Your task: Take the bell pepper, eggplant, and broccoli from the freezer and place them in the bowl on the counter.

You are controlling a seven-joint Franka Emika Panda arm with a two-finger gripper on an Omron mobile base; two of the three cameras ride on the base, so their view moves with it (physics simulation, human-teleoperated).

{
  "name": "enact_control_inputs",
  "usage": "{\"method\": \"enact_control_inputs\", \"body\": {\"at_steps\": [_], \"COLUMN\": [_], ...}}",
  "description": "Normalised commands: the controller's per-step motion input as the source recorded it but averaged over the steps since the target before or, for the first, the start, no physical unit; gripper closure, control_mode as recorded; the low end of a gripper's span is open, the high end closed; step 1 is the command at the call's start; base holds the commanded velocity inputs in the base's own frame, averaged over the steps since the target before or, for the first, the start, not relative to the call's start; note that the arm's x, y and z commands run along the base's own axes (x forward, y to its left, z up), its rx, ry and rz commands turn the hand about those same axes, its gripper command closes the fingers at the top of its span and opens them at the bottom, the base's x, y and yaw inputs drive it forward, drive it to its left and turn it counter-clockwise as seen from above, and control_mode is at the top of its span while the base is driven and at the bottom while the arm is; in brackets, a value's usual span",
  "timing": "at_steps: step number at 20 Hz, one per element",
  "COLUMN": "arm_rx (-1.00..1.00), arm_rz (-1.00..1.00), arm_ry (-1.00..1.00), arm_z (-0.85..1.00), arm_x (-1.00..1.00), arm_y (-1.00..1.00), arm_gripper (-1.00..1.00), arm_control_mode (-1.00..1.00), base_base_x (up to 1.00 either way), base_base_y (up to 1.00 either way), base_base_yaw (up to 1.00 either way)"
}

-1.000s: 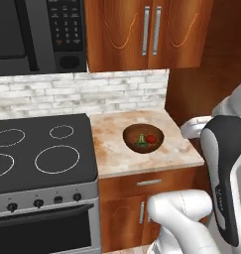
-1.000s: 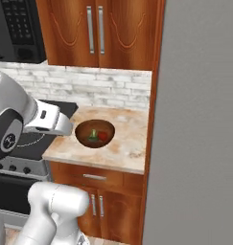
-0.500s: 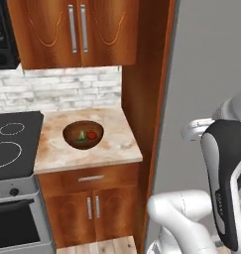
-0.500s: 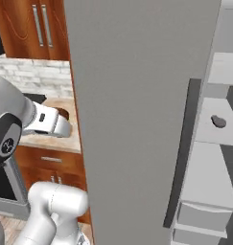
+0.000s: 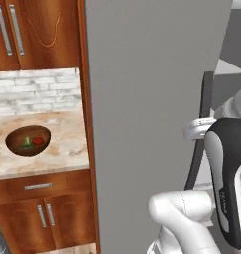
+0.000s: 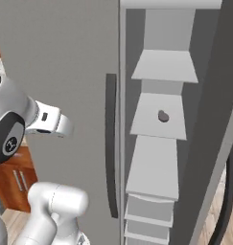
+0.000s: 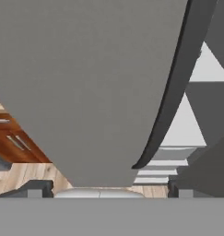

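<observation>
Freezer (image 6: 65,57) stands open, and the eggplant (image 6: 162,116) sits alone on a middle shelf. Over on the counter (image 5: 67,154), the bowl (image 5: 28,140) already holds broccoli (image 5: 26,143) and bell pepper (image 5: 38,141), so 2 of 3 done. Gripper (image 7: 109,190) spread wide, empty.

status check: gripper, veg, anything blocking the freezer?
Gripper open, empty, facing freezer door. Bell pepper and broccoli in bowl; small dark item, likely eggplant, on open freezer shelf. Nothing blocking.
</observation>
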Motion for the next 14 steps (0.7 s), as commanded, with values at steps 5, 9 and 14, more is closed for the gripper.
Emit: {"method": "enact_control_inputs", "body": {"at_steps": [5, 9, 14], "arm_rx": [0.00, 0.00, 0.00], "arm_rz": [0.00, 0.00, 0.00], "arm_ry": [0.00, 0.00, 0.00], "arm_z": [0.00, 0.00, 0.00], "arm_x": [0.00, 0.00, 0.00], "arm_y": [0.00, 0.00, 0.00], "arm_gripper": [-1.00, -1.00, -1.00], "arm_control_mode": [1.00, 1.00, 1.00], "base_base_x": [0.47, 0.71, 0.49], "base_base_y": [-0.39, -0.32, -0.52], "base_base_yaw": [-0.05, 0.00, 0.00]}}
